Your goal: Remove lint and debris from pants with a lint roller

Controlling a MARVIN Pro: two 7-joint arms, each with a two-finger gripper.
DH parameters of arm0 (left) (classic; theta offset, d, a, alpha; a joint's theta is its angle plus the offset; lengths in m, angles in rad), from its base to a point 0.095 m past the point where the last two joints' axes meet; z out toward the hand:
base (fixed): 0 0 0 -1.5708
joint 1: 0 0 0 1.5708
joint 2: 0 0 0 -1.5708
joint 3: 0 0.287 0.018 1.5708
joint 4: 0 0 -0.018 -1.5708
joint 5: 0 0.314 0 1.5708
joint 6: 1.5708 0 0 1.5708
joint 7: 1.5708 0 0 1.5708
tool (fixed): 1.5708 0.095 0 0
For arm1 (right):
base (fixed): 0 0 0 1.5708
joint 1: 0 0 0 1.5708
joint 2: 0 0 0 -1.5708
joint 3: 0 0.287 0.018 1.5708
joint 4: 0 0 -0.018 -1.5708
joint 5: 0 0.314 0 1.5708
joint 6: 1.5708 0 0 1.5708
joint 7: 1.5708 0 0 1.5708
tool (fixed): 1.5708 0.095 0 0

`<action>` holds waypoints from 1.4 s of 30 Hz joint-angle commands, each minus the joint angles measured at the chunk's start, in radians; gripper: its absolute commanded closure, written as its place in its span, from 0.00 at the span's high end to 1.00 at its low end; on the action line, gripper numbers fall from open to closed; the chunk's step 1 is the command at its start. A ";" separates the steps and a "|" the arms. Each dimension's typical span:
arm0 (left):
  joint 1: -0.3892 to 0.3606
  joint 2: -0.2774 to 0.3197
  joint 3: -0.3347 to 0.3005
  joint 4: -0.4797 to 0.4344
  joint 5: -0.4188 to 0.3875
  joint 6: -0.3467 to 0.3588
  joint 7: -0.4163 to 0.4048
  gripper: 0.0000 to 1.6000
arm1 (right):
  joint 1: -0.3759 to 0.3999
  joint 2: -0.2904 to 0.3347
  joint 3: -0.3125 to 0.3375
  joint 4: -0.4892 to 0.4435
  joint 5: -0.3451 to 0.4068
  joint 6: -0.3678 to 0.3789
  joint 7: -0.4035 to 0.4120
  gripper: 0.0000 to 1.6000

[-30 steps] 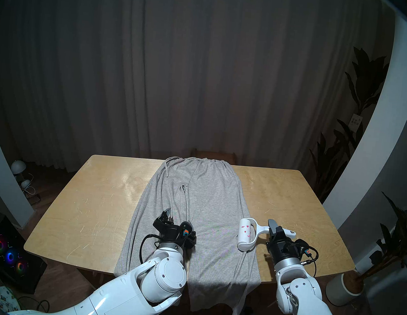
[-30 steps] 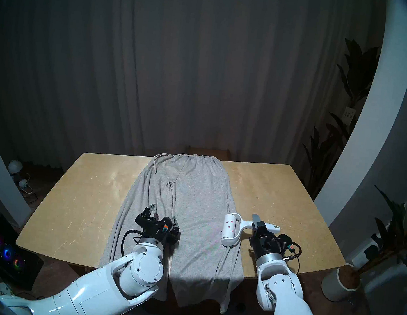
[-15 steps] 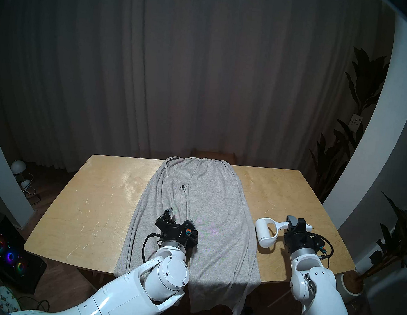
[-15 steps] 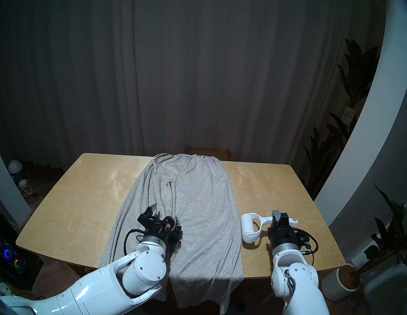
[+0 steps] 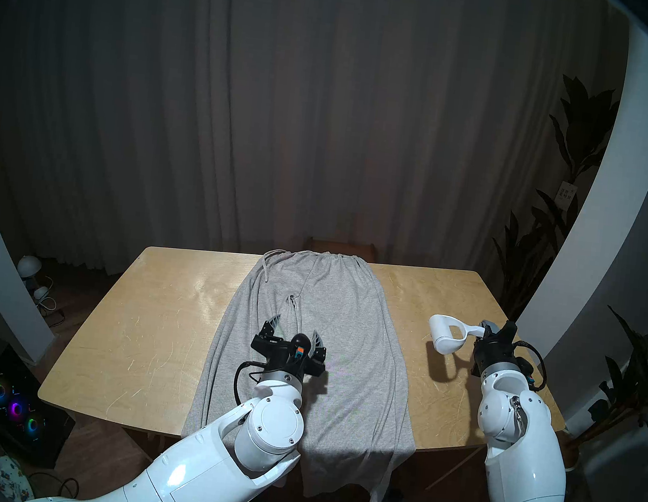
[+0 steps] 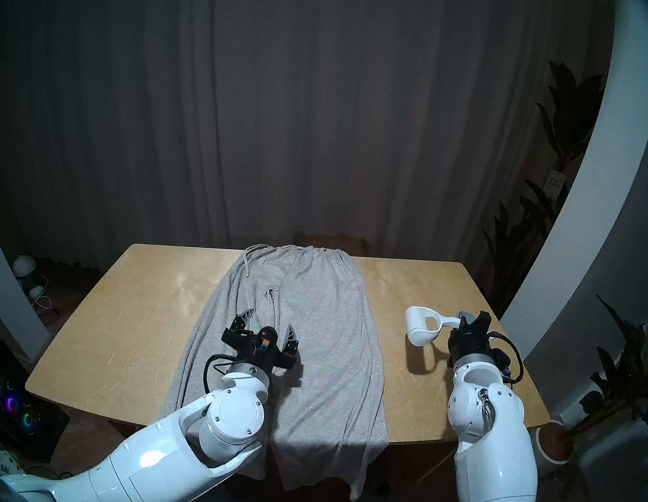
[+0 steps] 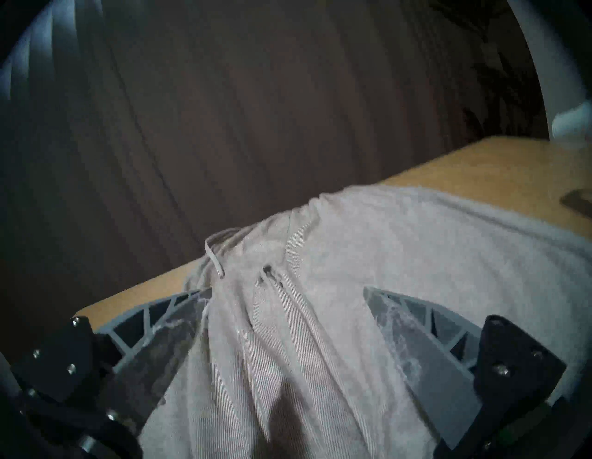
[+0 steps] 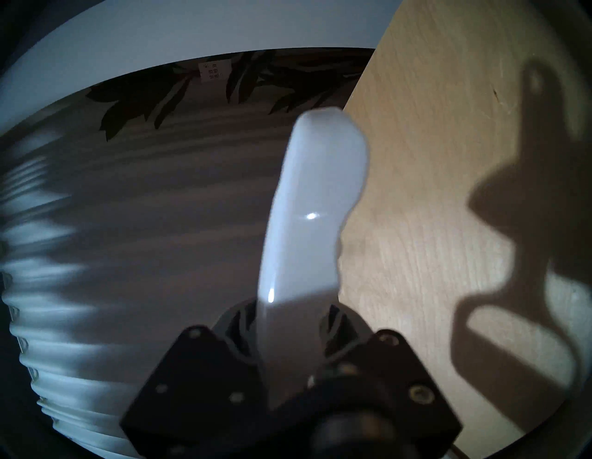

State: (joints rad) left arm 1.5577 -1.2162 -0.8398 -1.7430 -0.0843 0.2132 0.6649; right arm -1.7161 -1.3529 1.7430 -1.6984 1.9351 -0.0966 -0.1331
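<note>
The light grey pants (image 5: 351, 319) lie flat along the table's middle, waist at the far edge; they also show in the right head view (image 6: 328, 313) and the left wrist view (image 7: 400, 250). My left gripper (image 5: 296, 329) (image 6: 268, 322) (image 7: 287, 290) is open and empty, just above the pants near the cords. My right gripper (image 5: 491, 329) (image 6: 469, 323) (image 8: 294, 323) is shut on the handle of the white lint roller (image 5: 443, 333) (image 6: 420, 328) (image 8: 307, 208), held above bare table to the right of the pants. No red-pink scraps show on the pants or on the roll's visible side.
The wooden table (image 5: 155, 326) has bare top on both sides of the pants. A potted plant (image 5: 556, 448) stands by its near right corner. A computer with coloured fans (image 5: 15, 407) sits on the floor at the left. A chair back (image 5: 341, 246) is behind the far edge.
My right gripper carried the roller off the pants' right edge, to the right, farther away and up; the red scraps on its roll turned out of sight. My left gripper rose and moved slightly forward.
</note>
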 commanded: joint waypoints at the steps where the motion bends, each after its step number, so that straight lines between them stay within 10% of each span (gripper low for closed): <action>1: -0.017 0.003 -0.053 -0.115 0.007 -0.117 0.037 1.00 | 0.112 0.010 -0.021 0.036 0.015 0.007 -0.021 0.00; 16: 0.076 0.079 -0.201 -0.185 -0.282 -0.323 -0.096 1.00 | 0.259 0.079 -0.075 0.229 0.048 0.078 -0.090 0.00; 42: 0.130 0.157 -0.307 -0.191 -0.606 -0.352 -0.274 1.00 | 0.498 0.103 -0.150 0.577 0.117 0.188 -0.084 0.00</action>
State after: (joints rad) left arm 1.6956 -1.0926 -1.1269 -1.9033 -0.6550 -0.1424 0.4427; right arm -1.3221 -1.2490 1.6078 -1.1916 2.0449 0.0646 -0.2337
